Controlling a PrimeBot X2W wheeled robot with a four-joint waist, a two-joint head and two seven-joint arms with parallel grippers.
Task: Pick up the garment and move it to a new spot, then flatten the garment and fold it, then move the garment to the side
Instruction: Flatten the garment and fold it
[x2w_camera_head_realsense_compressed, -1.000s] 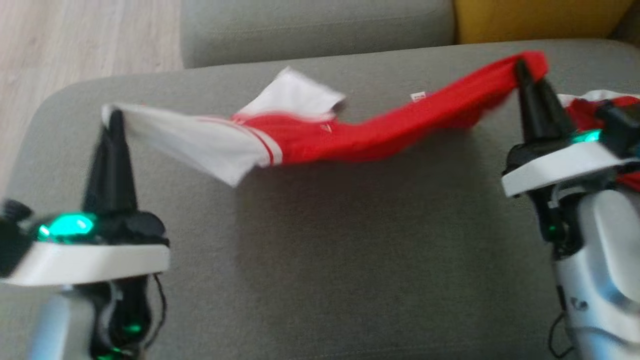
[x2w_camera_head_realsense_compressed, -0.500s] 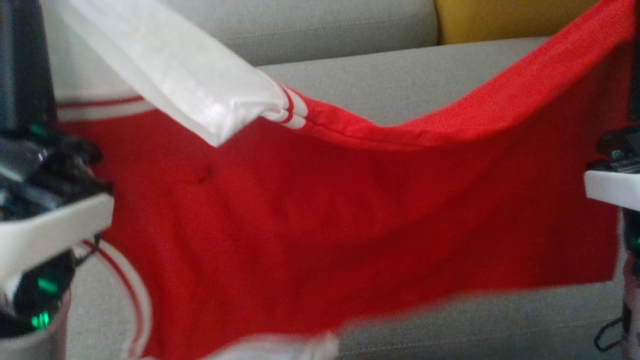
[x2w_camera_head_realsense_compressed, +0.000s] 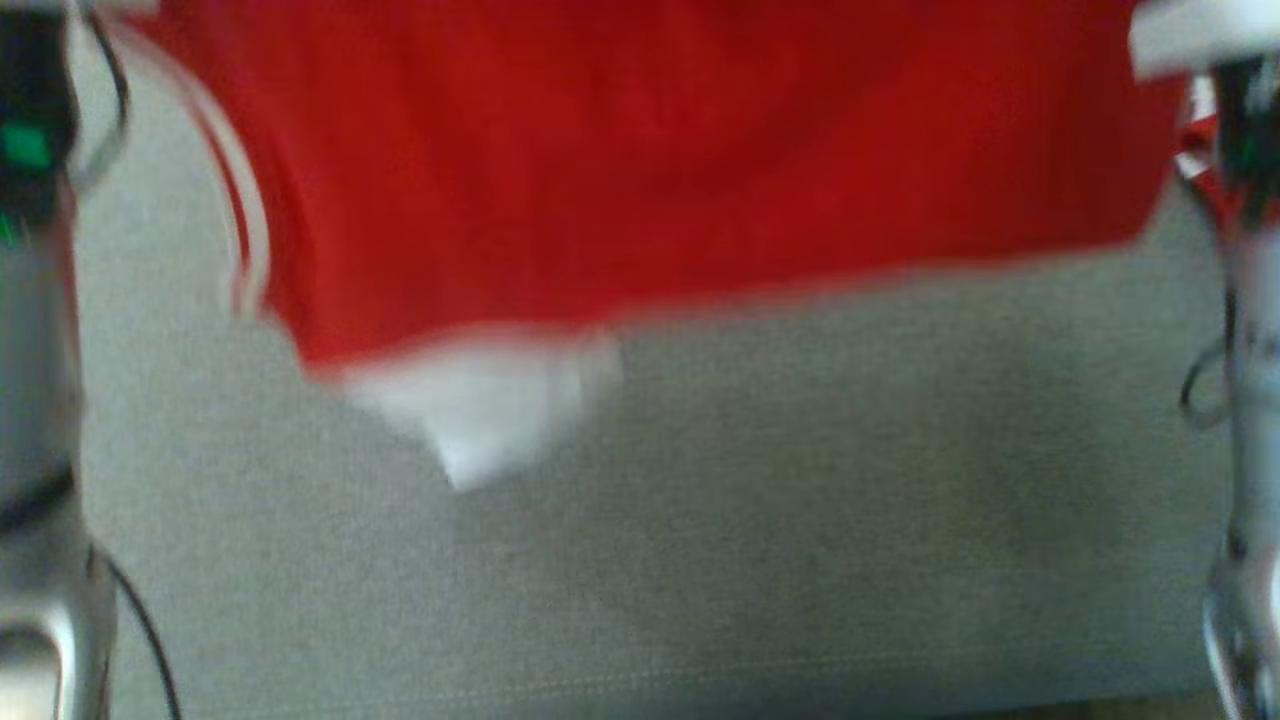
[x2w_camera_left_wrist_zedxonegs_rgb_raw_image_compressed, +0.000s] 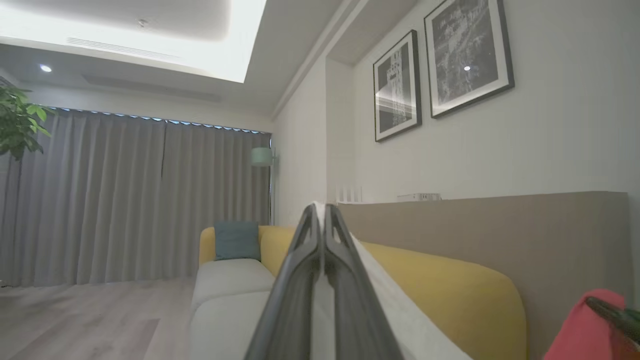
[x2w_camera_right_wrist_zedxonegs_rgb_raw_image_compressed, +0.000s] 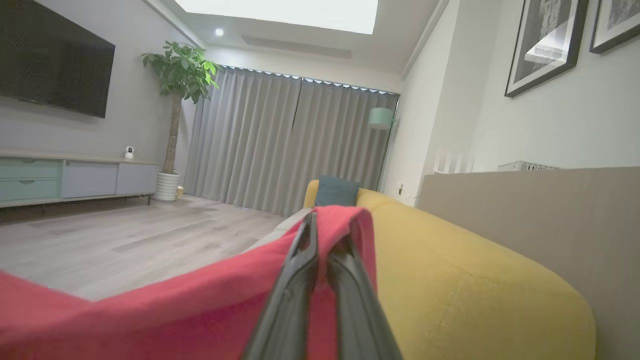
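As seen in the head view, a grey upholstered seat cushion (x2w_camera_head_realsense_compressed: 800, 520) forms the work surface. The garment (x2w_camera_head_realsense_compressed: 650, 160) is held up above it, heavily blurred. Its long axis runs left to right between the left forearm (x2w_camera_head_realsense_compressed: 35, 330) and the right forearm (x2w_camera_head_realsense_compressed: 1245, 330). The red body fills the upper band. One white sleeve (x2w_camera_head_realsense_compressed: 480, 400) droops from the lower edge, and striped trim (x2w_camera_head_realsense_compressed: 240, 220) curves down the left side.

In the left wrist view, the left gripper (x2w_camera_left_wrist_zedxonegs_rgb_raw_image_compressed: 320, 207) has its fingers pressed together on a white fold of the garment, which trails down to the right of the fingers. Beyond lie a yellow sofa back (x2w_camera_left_wrist_zedxonegs_rgb_raw_image_compressed: 450, 285), a teal cushion (x2w_camera_left_wrist_zedxonegs_rgb_raw_image_compressed: 237, 240), grey curtains (x2w_camera_left_wrist_zedxonegs_rgb_raw_image_compressed: 125, 200), a floor lamp (x2w_camera_left_wrist_zedxonegs_rgb_raw_image_compressed: 262, 156) and two framed prints (x2w_camera_left_wrist_zedxonegs_rgb_raw_image_compressed: 440, 60).

In the right wrist view, the right gripper (x2w_camera_right_wrist_zedxonegs_rgb_raw_image_compressed: 322, 220) pinches the red edge, which drapes over its tips and stretches away to the lower left. The room shows a wall television (x2w_camera_right_wrist_zedxonegs_rgb_raw_image_compressed: 50, 70), a potted plant (x2w_camera_right_wrist_zedxonegs_rgb_raw_image_compressed: 180, 70), a low cabinet (x2w_camera_right_wrist_zedxonegs_rgb_raw_image_compressed: 60, 180) and a wood floor (x2w_camera_right_wrist_zedxonegs_rgb_raw_image_compressed: 150, 235).
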